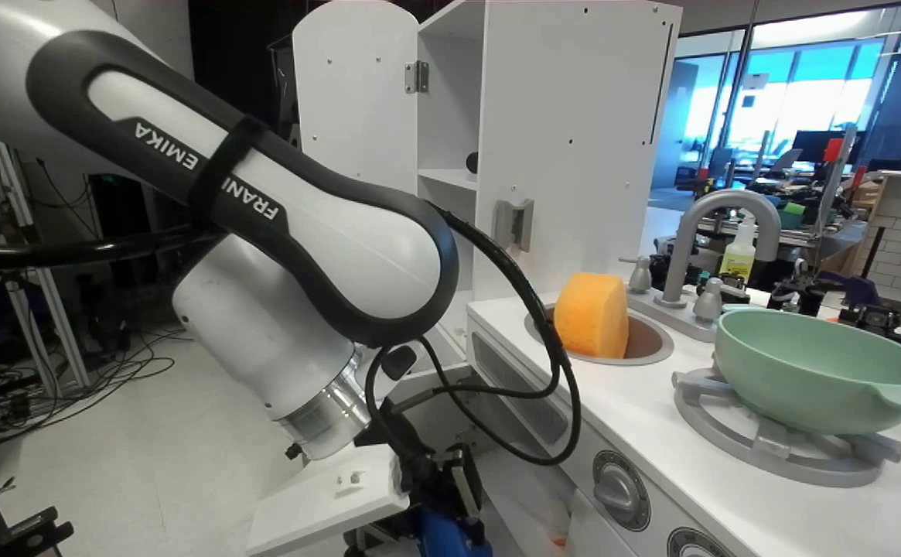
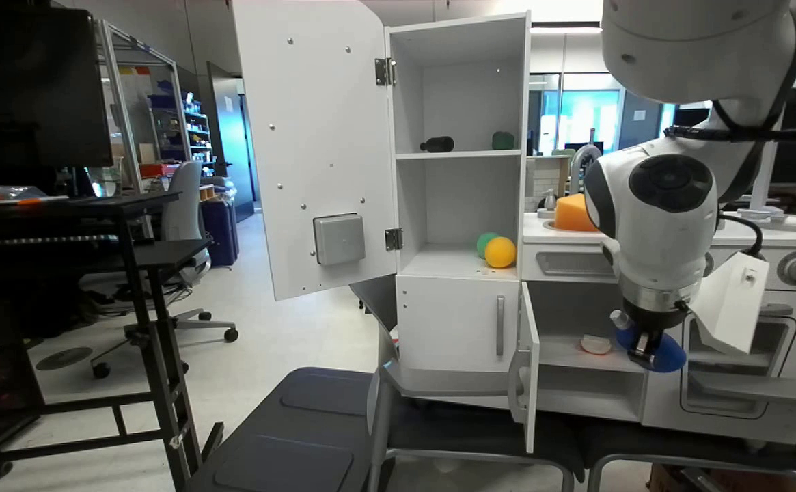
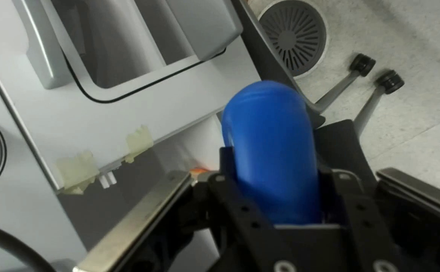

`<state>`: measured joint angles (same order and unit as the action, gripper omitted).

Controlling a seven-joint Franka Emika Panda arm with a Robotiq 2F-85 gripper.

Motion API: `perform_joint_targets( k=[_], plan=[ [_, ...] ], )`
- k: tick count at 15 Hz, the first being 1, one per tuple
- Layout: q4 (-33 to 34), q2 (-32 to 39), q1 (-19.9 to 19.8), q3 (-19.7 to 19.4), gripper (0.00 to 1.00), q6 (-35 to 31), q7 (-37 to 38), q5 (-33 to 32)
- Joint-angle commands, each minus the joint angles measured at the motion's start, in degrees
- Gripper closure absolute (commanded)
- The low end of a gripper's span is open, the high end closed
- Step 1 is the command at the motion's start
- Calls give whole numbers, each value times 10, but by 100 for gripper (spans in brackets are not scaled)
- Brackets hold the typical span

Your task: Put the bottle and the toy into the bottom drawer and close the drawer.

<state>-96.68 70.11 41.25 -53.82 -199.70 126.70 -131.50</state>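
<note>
The claw [image 3: 278, 170] is partly closed, its black fingers [image 3: 227, 164] on both sides of the blue bottle [image 3: 274, 149] & clamped on its body; rounded blue end pokes out past the fingertips; in an exterior view the bottle is tilted across the claw, pale cap [image 2: 620, 319] higher at left, base lower at right; it's by the right edge of the open low cupboard [image 2: 575, 393], can't tell if any of it is inside; small pale thing [image 2: 596, 344] w/ reddish rim lies on the shelf [image 2: 555, 352], left of bottle, near but apart; white door [image 2: 530, 321] stands open at left.
</note>
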Motion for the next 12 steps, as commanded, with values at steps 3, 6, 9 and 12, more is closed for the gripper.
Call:
perform_joint_targets(
  k=[3,6,9,12],
  plan=[
    [117,94,-6,-26,79,-9,63,58],
    [155,133,-7,-31,79,14,83,79],
    [187,168,-9,-42,79,37,98,96],
    [176,154,-19,-27,79,85,93,87]
  ],
)
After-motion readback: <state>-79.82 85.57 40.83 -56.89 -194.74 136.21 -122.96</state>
